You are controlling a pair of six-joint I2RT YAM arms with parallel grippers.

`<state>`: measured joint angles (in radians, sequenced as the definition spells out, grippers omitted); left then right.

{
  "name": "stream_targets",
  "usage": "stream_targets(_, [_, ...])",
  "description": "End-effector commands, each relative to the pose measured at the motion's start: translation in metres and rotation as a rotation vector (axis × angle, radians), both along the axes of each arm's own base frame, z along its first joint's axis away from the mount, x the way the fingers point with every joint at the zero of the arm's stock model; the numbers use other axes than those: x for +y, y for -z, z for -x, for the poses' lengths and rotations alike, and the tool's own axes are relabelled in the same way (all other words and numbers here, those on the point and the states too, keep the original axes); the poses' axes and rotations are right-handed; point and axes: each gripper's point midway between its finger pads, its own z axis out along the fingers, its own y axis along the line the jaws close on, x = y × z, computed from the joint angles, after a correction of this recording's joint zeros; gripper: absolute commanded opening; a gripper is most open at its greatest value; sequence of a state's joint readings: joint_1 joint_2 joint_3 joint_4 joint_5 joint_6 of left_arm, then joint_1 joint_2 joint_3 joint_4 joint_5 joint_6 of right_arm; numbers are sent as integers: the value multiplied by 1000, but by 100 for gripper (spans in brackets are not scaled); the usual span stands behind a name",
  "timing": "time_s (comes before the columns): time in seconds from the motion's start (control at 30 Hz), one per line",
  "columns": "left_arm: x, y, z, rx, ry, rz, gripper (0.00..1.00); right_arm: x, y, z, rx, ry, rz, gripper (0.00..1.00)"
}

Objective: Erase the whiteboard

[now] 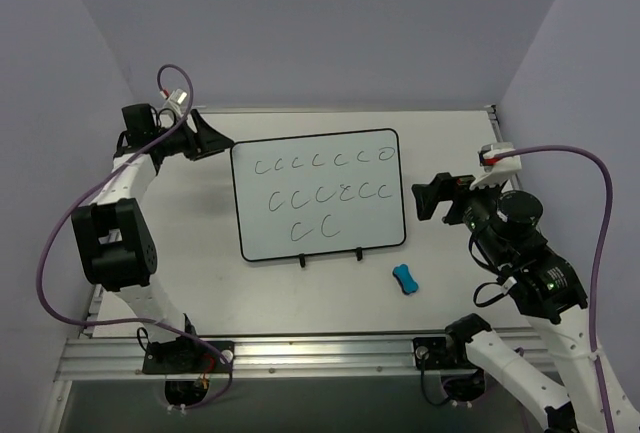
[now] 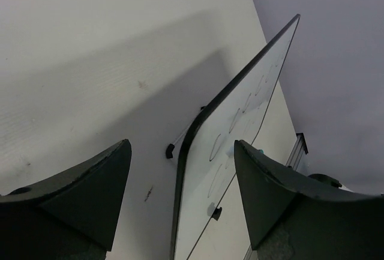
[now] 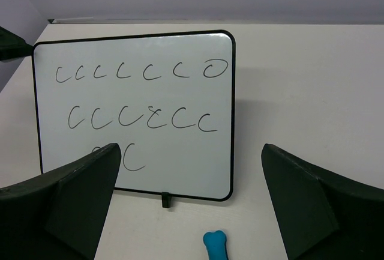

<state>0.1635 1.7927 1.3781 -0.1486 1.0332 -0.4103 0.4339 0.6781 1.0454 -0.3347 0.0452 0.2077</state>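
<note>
On the table, seen from overhead, the whiteboard lay centred, carrying three rows of black "c" marks, its feet toward the arm bases. My left gripper sat open at its far-left corner, I judged to steady it; my right gripper hung open just off its right edge. The blue eraser lay near the feet, untouched. Through the left wrist, the board's edge ran between the spread fingers. Through the right wrist, open jaws framed the writing, with the eraser low in view, likely my next pick.
</note>
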Motion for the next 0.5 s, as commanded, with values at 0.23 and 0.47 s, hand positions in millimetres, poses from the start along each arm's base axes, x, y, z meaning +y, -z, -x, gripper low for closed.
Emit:
stream_targets(0.23, [-15,-12,7,-117,156,34,77,-3,-19,0,-46,12,-7,100])
stream_targets(0.47, [-24,4,3,-88,195,90,51,1,-19,0,-42,-4,-6,100])
